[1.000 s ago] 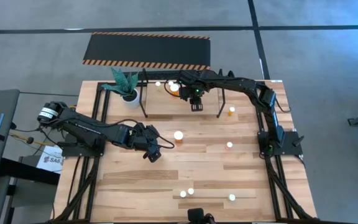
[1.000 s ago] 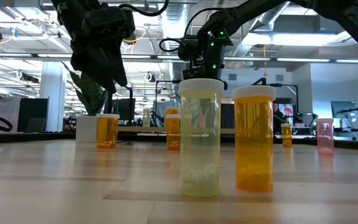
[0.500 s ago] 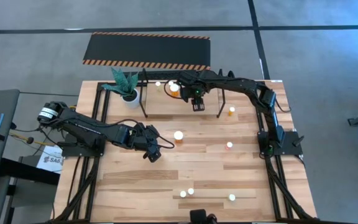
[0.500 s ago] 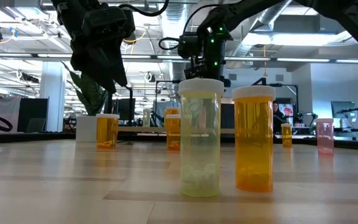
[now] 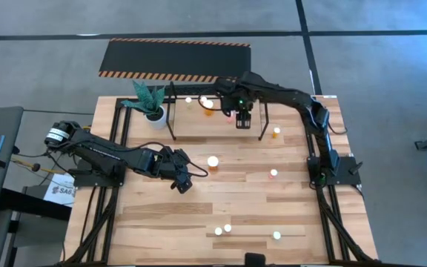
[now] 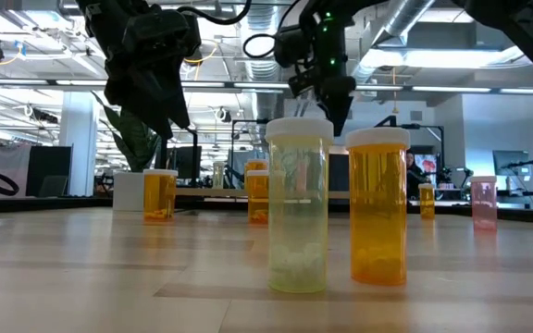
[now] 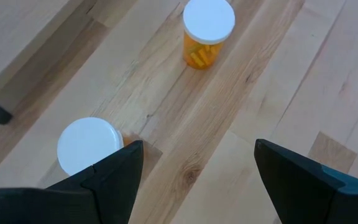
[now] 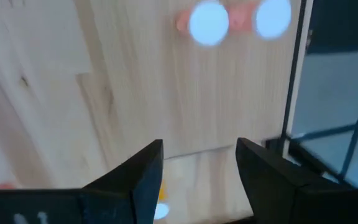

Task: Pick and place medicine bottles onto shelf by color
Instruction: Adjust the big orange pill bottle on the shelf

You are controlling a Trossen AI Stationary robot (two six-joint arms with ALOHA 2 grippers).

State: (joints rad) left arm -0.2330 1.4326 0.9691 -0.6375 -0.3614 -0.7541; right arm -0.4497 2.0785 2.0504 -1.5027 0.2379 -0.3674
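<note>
My right gripper (image 5: 243,121) is part open with nothing in it and moving near the pink bottle (image 5: 208,104) standing on the shelf (image 5: 199,126), while my left gripper (image 5: 182,183) hangs wide, empty, mid-table.

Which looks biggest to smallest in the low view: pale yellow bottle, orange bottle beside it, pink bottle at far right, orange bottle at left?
1. Pale yellow bottle, slightly taller than its neighbour.
2. Orange bottle beside it.
3. Left orange bottle and pink bottle: look about alike, so unranked.
The first two stand nearest the camera, so true sizes are unsure.
</note>
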